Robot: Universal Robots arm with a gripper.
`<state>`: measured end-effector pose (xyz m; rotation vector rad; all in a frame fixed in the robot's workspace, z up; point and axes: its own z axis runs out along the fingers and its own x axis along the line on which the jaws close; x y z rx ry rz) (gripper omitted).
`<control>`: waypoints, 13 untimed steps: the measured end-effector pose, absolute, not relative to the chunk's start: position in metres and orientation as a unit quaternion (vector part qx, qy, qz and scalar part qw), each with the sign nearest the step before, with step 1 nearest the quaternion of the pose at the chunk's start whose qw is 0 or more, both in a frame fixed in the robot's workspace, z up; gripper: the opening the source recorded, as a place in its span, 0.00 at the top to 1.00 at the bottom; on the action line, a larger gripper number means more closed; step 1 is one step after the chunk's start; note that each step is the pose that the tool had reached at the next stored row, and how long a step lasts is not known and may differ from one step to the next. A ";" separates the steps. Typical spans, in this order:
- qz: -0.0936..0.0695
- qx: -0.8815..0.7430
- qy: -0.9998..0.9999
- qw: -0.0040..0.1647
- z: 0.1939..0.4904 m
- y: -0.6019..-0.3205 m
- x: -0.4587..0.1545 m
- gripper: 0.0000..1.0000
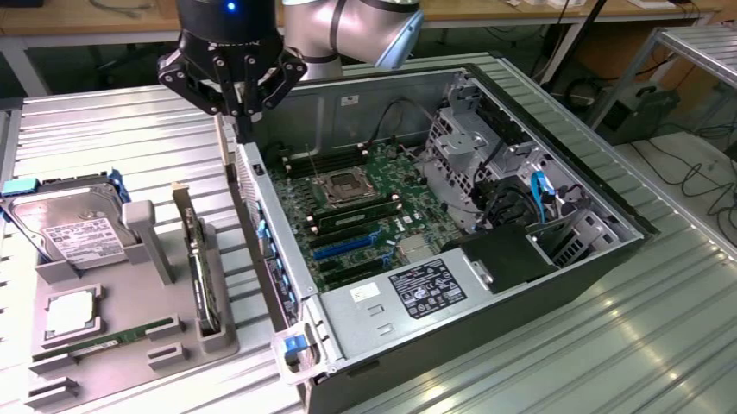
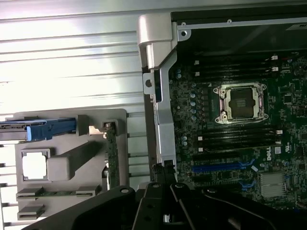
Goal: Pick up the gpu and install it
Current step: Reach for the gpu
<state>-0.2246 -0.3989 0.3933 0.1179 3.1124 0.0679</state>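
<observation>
The gripper (image 2: pixel 162 188) is closest to the wrist camera. Its dark fingers are pressed together, and I see nothing pinched between them. In the exterior view it hangs over the back wall of the computer case (image 1: pixel 345 103), up by the far corner.

The gpu (image 1: pixel 202 276) is not picked up yet. It stands on its thin edge in a slot of the grey tray (image 1: pixel 116 319), on the exterior view's left of the case. It is near the case wall and well apart from the gripper. I think it stands up like that so its top edge is free to grab, with room on both sides for fingers.

The case lies on its side with the open side up. That puts the motherboard (image 1: pixel 386 177) flat and facing up, so I guess a card can go straight down into it. The blue slots (image 1: pixel 345 247) on the board have nothing in them, and one of them looks like the place for the gpu.

The tray also holds a hard drive (image 1: pixel 69 228), a square chip (image 1: pixel 72 315) and a green memory stick (image 1: pixel 103 343) — each in its own spot, likely so nothing slides around. Tray and case both sit on the ribbed metal table (image 1: pixel 103 129).
</observation>
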 end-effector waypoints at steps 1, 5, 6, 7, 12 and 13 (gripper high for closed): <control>0.022 0.038 0.999 0.013 0.393 -0.399 -0.225 0.89; 0.022 0.038 0.999 0.013 0.393 -0.399 -0.226 0.89; 0.022 0.038 0.999 0.013 0.393 -0.399 -0.226 0.89; 0.022 0.038 0.999 0.013 0.393 -0.399 -0.227 0.89; 0.022 0.038 0.999 0.013 0.393 -0.399 -0.228 0.89; 0.022 0.038 0.999 0.013 0.393 -0.399 -0.228 0.89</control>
